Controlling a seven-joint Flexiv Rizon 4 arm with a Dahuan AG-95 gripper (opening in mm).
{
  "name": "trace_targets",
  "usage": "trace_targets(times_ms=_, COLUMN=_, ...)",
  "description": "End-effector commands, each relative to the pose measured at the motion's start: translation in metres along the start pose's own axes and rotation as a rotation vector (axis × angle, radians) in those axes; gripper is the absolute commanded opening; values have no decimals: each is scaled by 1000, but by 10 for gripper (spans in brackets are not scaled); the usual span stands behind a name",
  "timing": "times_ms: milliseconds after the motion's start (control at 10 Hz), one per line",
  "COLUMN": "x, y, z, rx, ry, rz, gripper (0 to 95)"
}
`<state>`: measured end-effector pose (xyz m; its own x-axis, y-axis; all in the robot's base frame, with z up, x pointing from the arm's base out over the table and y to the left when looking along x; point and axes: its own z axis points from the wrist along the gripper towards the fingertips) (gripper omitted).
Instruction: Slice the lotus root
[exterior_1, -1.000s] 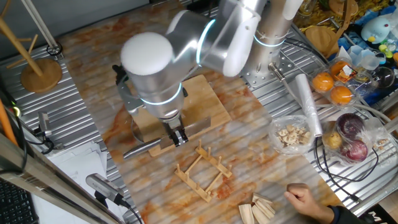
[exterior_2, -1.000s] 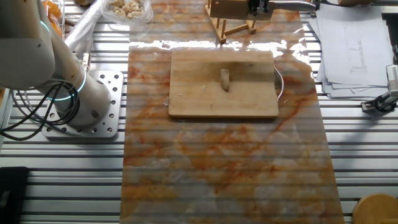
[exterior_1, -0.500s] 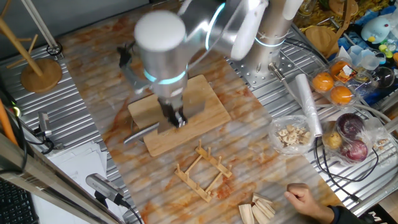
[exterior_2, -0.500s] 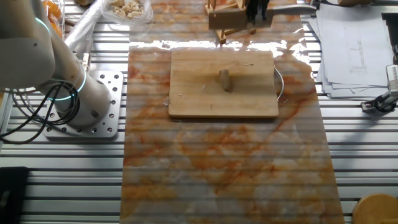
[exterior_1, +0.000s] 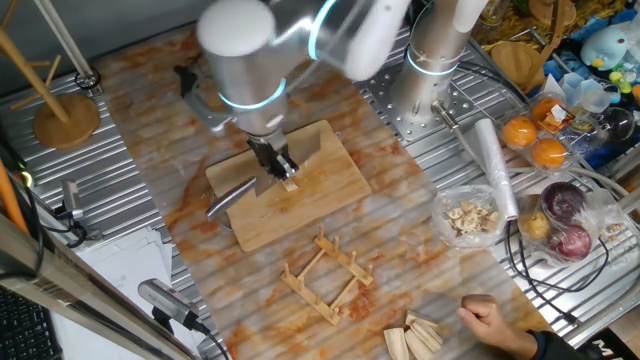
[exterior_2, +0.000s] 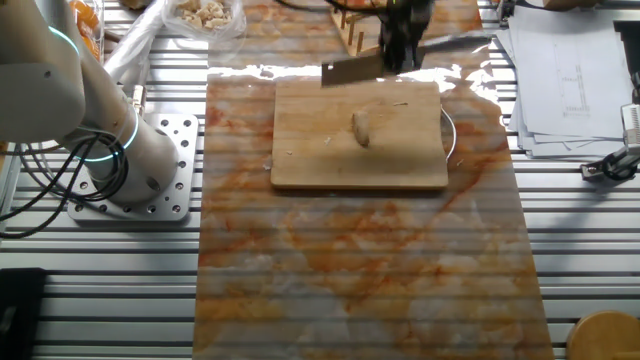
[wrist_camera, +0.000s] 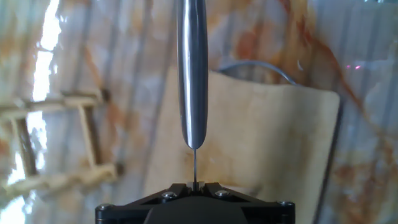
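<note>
While the claw (exterior_1: 281, 166) stays pinched on the blade of a knife (exterior_2: 352, 69), the item to be cut, the lotus root (exterior_2: 361, 127), lies near the middle of a wooden cutting board (exterior_2: 300, 160), apart from the blade and not yet touched by it.

Relation for the cut: in the other fixed view the lotus root sits toward the camera from the claw (exterior_2: 404, 48), which hangs at the board's far edge. The stub's long axis appears to run roughly away from that camera, slightly tilted; the blade extends sideways, so it looks set about crosswise to the stub. Judgement: the knife needs to come forward over the board, then down.

Hand view: the knife (wrist_camera: 191, 74) is seen edge-on, jaws pressed together on it, the cutting board (wrist_camera: 286, 149) below; the lotus root cannot be made out there.

Containers:
- clear plastic bag (exterior_1: 470, 217), holding pale chips.
- clear plastic wrap near the surface edge, holding two red onions.
- wooden rack (exterior_1: 326, 275), slots bare.

Loose: oranges (exterior_1: 534, 141); wooden blocks (exterior_1: 421, 335) beside a person's hand (exterior_1: 492, 322).
</note>
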<state>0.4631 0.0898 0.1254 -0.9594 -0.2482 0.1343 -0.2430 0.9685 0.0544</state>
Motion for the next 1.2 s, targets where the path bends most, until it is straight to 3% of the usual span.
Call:
trace_targets(times_ms=100, x=9, y=-12, z=11, rx=-21, ry=39, rz=94, gripper=0)
trace_targets(times_ms=500, x=-4, y=4, z=6, rx=-18, ry=66, rz=200, gripper=0)
trace_targets(times_ms=800, x=-4, y=4, z=6, rx=-7, ry=58, rz=173, gripper=0)
trace_targets(times_ms=1000, x=-4, y=4, z=6, rx=1, ry=15, rz=162, gripper=0)
trace_targets(times_ms=1200, x=-4, y=4, z=6, rx=6, ry=-64, rz=217, gripper=0)
